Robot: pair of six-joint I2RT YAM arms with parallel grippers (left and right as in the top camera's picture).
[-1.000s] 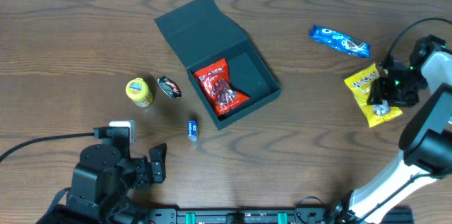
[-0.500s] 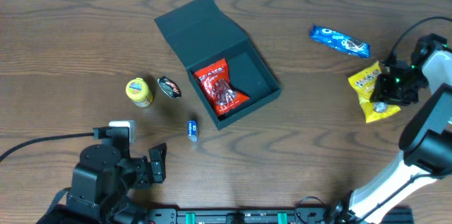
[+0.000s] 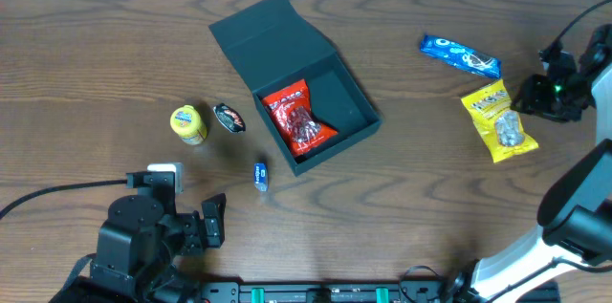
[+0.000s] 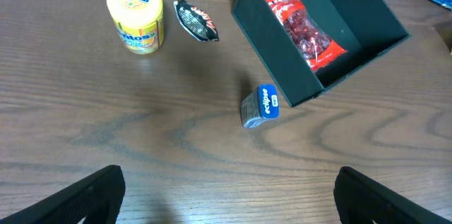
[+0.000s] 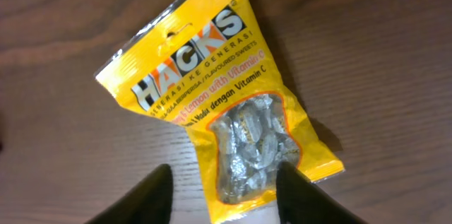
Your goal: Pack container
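While the right claw (image 5: 229, 197) hangs half-parted and empty over the yellow HACKS sweet bag (image 5: 212, 104), which lies flat on the desk (image 3: 430, 207), a shallow pinch on the glossy film could let the bag slip free. The open dark teal container (image 3: 341, 97) sits mid-desk, well apart to that claw's left, with a red sweet packet (image 3: 299, 119) inside. The left claw (image 4: 226, 203) gapes wide and holds nothing.

The dark teal-green square container (image 3: 349, 102) sits open mid-worktop (image 3: 430, 198), turned diagonally, its hinged lid lying flat toward the far left, one red packet (image 3: 298, 119) inside.
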